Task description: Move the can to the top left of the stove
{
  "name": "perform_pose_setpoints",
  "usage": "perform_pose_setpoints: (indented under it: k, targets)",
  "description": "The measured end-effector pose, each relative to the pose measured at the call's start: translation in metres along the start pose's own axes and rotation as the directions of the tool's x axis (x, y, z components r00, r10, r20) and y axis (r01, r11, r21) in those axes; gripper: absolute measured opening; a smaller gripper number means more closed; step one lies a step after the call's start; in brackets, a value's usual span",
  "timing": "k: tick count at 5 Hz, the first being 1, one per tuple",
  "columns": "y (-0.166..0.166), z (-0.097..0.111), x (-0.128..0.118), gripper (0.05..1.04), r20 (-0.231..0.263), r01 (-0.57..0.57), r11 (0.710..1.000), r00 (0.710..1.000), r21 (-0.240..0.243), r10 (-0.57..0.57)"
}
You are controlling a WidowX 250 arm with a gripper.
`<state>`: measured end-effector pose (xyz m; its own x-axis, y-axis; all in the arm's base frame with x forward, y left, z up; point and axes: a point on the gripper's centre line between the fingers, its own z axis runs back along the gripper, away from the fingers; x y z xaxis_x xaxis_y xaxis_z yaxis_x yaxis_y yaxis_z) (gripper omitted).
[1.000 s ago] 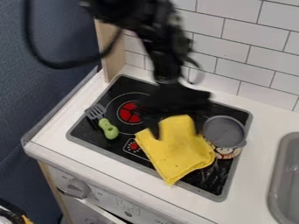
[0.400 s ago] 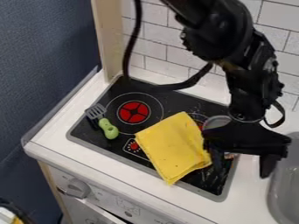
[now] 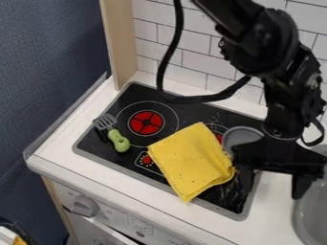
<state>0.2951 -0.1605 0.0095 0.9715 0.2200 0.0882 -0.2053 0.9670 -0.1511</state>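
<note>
1. Camera view: the can shows a smooth, round grey top on the right-hand part of the stove, just beside the yellow cloth. The pincer covers much of its side.
2. The pincer is matte black and angular, at the right of the view. It is released, its two blunt fingers spread well apart, one over the stove's right edge, the other near the sink.
3. The arm is black and jointed, with a thick, smooth black cable looping over the stove's far edge.
4. The stove has a glossy black, rectangular top with a grey rim, thin pale rings and a round red burner mark split into wedges.
5. The cloth is soft, folded into a rough rectangle, with dark specks; it overhangs the rim.
6. On the left lies a toy spatula, with a slotted grey head and a rounded green handle.
7. The bench is smooth and white; the grey sink curves at its right. Behind stand glossy white rectangular tiles with dark joints and a pale wood-look panel.
</note>
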Motion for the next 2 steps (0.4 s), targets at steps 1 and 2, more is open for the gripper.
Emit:
perform_pose_setpoints:
  k: [1,2]
  targets:
    - [0.003,-0.006,0.010,1.001,0.007,-0.029,0.999,1.000,0.016,0.029]
    - [0.006,-0.007,0.021,1.001,0.027,-0.069,0.997,0.997,0.033,0.069]
